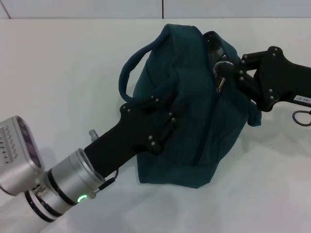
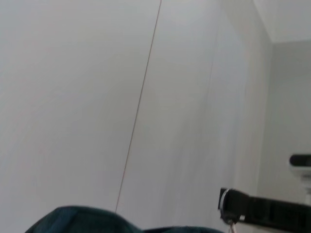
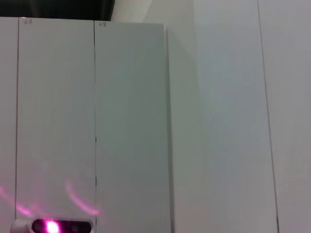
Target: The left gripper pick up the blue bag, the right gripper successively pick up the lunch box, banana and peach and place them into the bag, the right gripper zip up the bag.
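Note:
The blue bag (image 1: 194, 126) stands in the middle of the white table, its zip line running along the top. My left gripper (image 1: 163, 119) is closing on the bag's near-left side, by a handle. One free handle (image 1: 127, 73) arches out to the left. My right gripper (image 1: 227, 69) is at the bag's far top end, shut on the zip pull (image 1: 219, 85), where a small dark gap shows. The left wrist view catches the bag's top (image 2: 82, 218) and the right gripper's arm (image 2: 257, 208). The lunch box, banana and peach are out of view.
The white table (image 1: 58, 73) surrounds the bag on all sides. My left arm's silver wrist (image 1: 68, 187) fills the front left corner. A cable loop (image 1: 302, 118) hangs off the right arm. The right wrist view shows white wall panels (image 3: 131, 121) and a device with a glowing pink light at the bottom left.

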`<state>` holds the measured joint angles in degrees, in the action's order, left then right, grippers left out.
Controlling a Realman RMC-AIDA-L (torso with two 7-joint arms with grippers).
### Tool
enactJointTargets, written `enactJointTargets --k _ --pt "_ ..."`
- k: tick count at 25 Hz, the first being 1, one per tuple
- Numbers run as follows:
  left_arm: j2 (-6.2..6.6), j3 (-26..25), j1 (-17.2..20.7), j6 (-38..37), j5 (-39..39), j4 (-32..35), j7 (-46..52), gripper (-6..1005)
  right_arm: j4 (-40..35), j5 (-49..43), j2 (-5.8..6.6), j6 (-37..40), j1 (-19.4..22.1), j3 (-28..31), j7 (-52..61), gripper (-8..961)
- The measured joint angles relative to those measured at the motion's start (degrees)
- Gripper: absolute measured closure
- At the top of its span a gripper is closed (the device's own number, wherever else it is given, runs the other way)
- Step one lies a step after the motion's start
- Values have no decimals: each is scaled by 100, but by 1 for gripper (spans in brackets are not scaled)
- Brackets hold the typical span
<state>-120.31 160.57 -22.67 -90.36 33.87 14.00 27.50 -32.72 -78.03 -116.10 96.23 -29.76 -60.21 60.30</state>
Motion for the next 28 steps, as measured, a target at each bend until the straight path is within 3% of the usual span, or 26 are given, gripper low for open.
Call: enactJointTargets --k 6,12,21,28 --pt "-1 12 -67 261 -41 44 -7 795 13 19 0 1 12 0 -62 934" --pt "8 40 -81 276 -53 11 -8 943 328 493 14 -53 40 49 -249 934" --pt "43 70 -141 205 -170 -125 11 943 457 853 30 -669 129 70 -312 934" --pt "50 60 -87 -588 -403 -624 -16 944 521 1216 18 -669 290 64 -697 934"
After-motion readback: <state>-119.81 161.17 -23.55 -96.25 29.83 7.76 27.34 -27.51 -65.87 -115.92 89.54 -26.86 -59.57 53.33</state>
